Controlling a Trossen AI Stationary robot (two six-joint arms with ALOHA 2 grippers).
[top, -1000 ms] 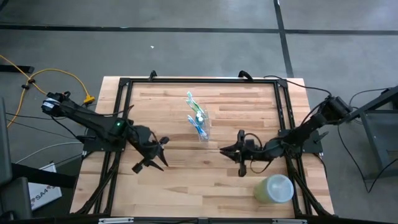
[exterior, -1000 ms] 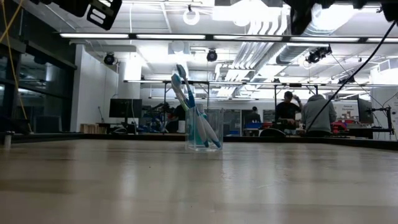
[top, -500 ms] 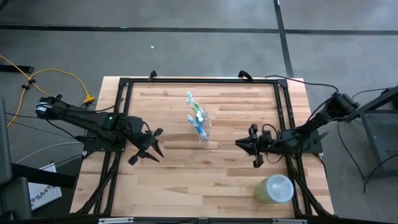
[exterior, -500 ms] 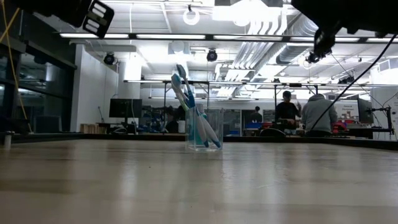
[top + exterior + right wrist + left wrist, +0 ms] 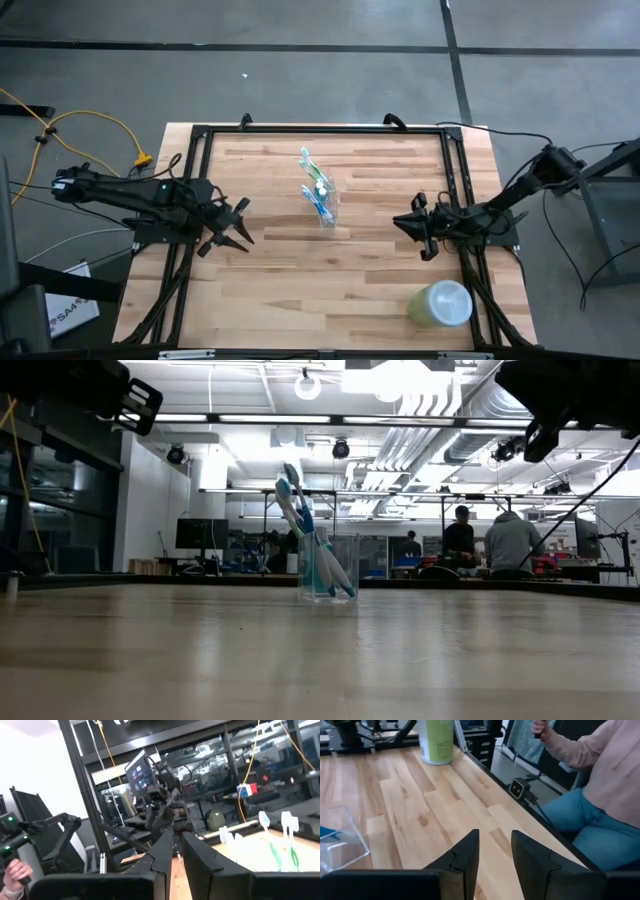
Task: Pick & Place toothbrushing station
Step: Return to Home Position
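Note:
A small clear plastic cup (image 5: 328, 206) stands upright on its base near the middle of the wooden table (image 5: 300, 290). Blue and green toothbrushes (image 5: 312, 172) stick up out of it and lean toward the far edge; in the low view, cup (image 5: 329, 572) and toothbrushes (image 5: 293, 498). My left gripper (image 5: 243, 222) hovers open at the table's left side, its fingers (image 5: 465, 852) apart with nothing between them. My right gripper (image 5: 405, 225) hovers at the right side, pointing slightly upward. A narrow gap shows between its fingers (image 5: 197, 855), and they hold nothing.
A pale green round container (image 5: 441, 303) stands at the near right corner. A black frame (image 5: 320, 130) runs around the tabletop. A seated person (image 5: 600, 785) is close beside the table's near edge. People stand in the room far behind (image 5: 505, 545).
Both grippers have drawn back from the table's middle: the left toward the left edge, the right toward the right edge, tipping its fingers upward. The cup and toothbrushes have stayed where they were.

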